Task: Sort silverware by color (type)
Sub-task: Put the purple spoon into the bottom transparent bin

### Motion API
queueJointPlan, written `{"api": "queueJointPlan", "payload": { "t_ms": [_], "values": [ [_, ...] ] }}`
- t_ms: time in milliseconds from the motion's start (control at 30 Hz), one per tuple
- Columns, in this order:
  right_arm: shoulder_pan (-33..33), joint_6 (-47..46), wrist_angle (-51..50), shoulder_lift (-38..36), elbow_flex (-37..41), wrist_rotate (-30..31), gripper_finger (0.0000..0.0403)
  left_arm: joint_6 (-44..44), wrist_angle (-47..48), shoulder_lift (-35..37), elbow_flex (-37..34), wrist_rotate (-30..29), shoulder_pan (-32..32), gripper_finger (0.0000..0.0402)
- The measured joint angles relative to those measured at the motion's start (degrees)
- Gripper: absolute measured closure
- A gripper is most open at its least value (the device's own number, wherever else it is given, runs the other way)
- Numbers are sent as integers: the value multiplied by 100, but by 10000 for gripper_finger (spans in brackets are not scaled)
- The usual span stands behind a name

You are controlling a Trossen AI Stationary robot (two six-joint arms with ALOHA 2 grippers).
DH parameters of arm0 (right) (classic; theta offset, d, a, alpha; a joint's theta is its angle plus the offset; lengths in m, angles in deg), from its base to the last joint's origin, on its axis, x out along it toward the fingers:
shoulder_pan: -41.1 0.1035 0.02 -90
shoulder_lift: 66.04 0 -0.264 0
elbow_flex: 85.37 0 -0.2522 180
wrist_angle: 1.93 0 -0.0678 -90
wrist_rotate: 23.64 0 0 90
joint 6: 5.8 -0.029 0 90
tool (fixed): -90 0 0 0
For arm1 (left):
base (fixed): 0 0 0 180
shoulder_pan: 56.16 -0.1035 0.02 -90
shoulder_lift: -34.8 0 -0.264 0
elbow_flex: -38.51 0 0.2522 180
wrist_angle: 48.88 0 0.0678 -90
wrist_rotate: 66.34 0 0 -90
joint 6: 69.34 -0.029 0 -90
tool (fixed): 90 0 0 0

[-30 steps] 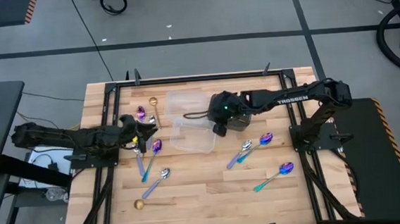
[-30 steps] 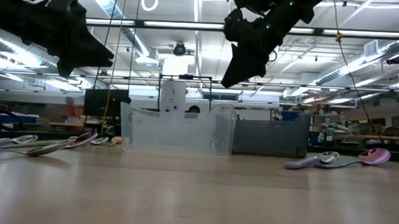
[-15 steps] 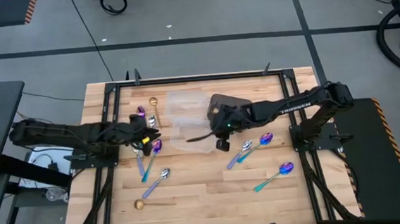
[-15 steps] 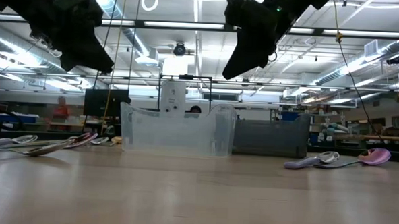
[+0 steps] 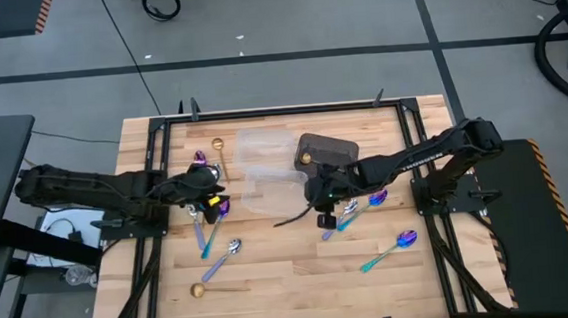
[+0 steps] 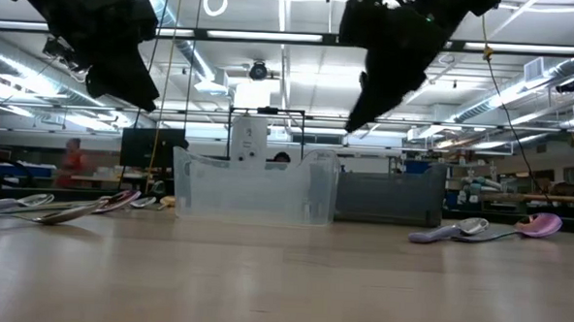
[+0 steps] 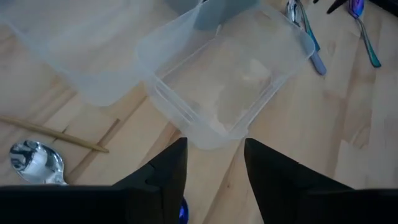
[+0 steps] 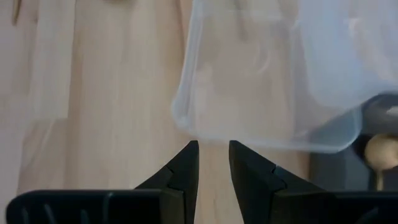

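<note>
**Spoons mid-sort, both arms raised**

High view: spoons scattered on wooden surface (image 5: 272, 280). Left end effector (image 5: 210, 197) over a purple spoon (image 5: 221, 208); right end effector (image 5: 319, 199) near lavender-handled spoon (image 5: 340, 217). Gold spoon (image 5: 305, 158) in dark bin (image 5: 331, 148).

Low view: both arms up, off surface.

Left wrist: fingers parted, empty, clear tub (image 7: 224, 74) ahead.

Right wrist: fingers apart w/ narrow gap, empty.

Risk: descending arms could hit the tubs or nudge clustered spoons.

Glossy metal spoons (image 5: 382, 196), clear plastic tubs (image 5: 270, 175), pale wood table (image 5: 292, 274).
</note>
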Motion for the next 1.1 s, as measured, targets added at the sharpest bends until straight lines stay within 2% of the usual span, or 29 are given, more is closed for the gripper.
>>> {"api": "queueJointPlan", "payload": {
  "t_ms": [300, 700, 900, 1100],
  "values": [
    [281, 63, -459, 0, 398, -151, 280, 57, 5, -6, 2, 75, 0, 233],
    [364, -227, -473, 2, 574, -286, 165, 54, -4, -21, 3, 73, -7, 233],
    [364, -218, -961, 191, 224, -304, 156, 54, -6, -21, 2, 71, -7, 233],
    [363, 475, -1872, 1002, -555, -493, 156, 27, -12, -23, 4, 69, -7, 233]
  ]
}}
